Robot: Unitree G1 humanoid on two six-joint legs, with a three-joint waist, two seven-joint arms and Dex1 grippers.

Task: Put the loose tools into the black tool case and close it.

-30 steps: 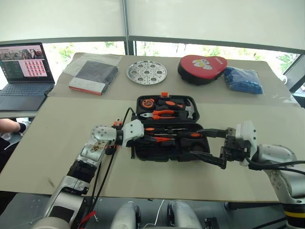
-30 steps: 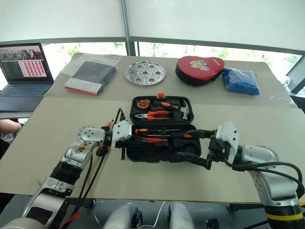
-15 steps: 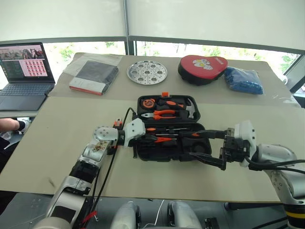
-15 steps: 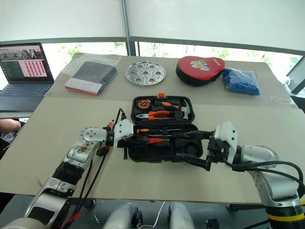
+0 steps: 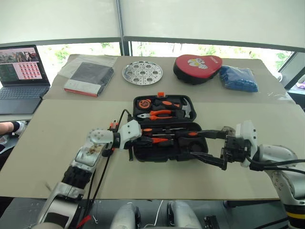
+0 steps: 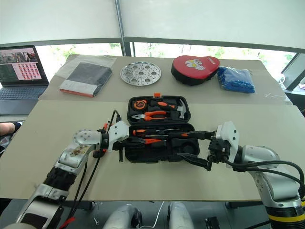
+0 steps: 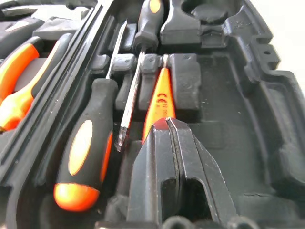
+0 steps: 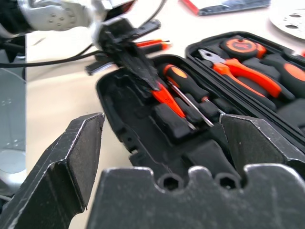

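The black tool case (image 5: 205, 145) lies open on the table. Pliers, a hammer and a tape measure sit in its far half. In the near half lie two screwdrivers (image 7: 83, 157) (image 7: 148, 21) with orange-and-black handles and the slim orange tester screwdriver (image 7: 159, 93). My left gripper (image 7: 167, 123) reaches in from the case's left side. Its fingers are shut, with their tips over the tester's handle end and hiding it. My right gripper (image 5: 199, 144) hovers over the case's right end, open wide with nothing between its fingers. The right wrist view also catches the left gripper (image 8: 138, 67) touching the tester (image 8: 164, 95).
Along the far table stand a laptop (image 5: 21, 71), a flat dark packet with a red edge (image 5: 88, 76), a round metal plate (image 5: 142, 71), a red heart-shaped pouch (image 5: 198, 67) and a blue bag (image 5: 238, 78). A person's hand (image 5: 7, 128) rests at the left edge.
The whole view has shifted a little. My left gripper has drawn back slightly toward the case's left rim and turned. The right arm has kept still.
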